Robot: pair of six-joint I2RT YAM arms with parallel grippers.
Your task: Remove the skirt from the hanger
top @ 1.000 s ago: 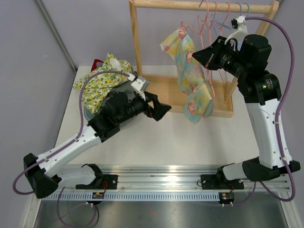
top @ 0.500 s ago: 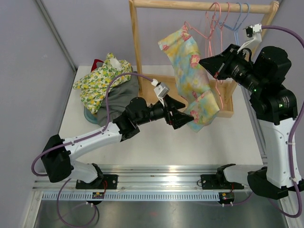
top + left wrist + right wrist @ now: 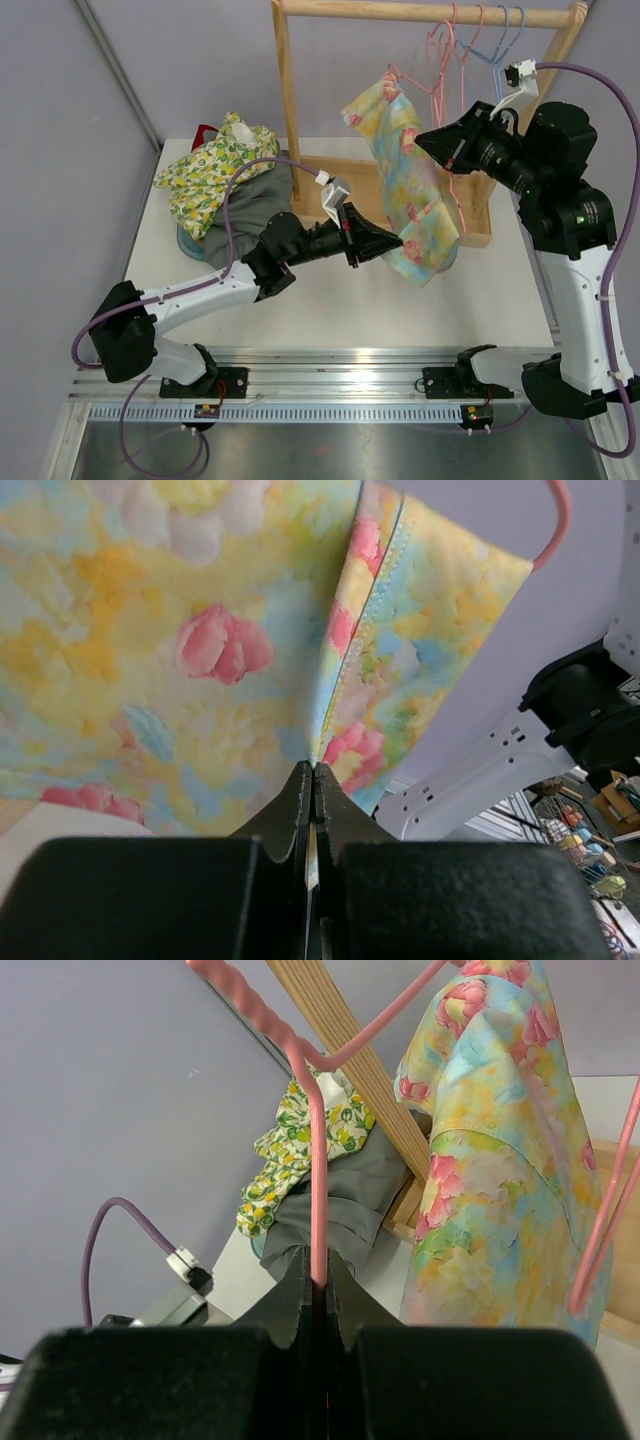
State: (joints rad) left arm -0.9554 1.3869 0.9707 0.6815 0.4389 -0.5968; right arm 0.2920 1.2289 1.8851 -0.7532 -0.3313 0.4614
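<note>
The flowered skirt (image 3: 405, 190) (image 3: 200, 660) (image 3: 500, 1160) was found draped on the pink hanger (image 3: 317, 1160). It hung in front of the wooden rack (image 3: 283, 90), and its lower part reached past the rack's tray-like base (image 3: 350, 190) and out above the bench (image 3: 330, 300). A fold near the skirt's lower edge was grasped by the left pincer (image 3: 395, 240) (image 3: 313, 770), whose jaws were clenched flat on the cloth. The hanger's wire was gripped just below its twisted neck by the right pincer (image 3: 425, 140) (image 3: 318, 1270), with the jaws pressed together on the wire. The hook was lost among the other hangers (image 3: 500, 30) at the top rail (image 3: 400, 12), so it could not be told whether it sat on the rail.

At the far left of the bench, what seemed to be a bluish basin (image 3: 185, 238) was all but buried. In it a green-and-yellow garment (image 3: 215, 165) was heaped over a grey garment (image 3: 250, 200), and a scrap of red cloth (image 3: 205, 132) showed behind them.
</note>
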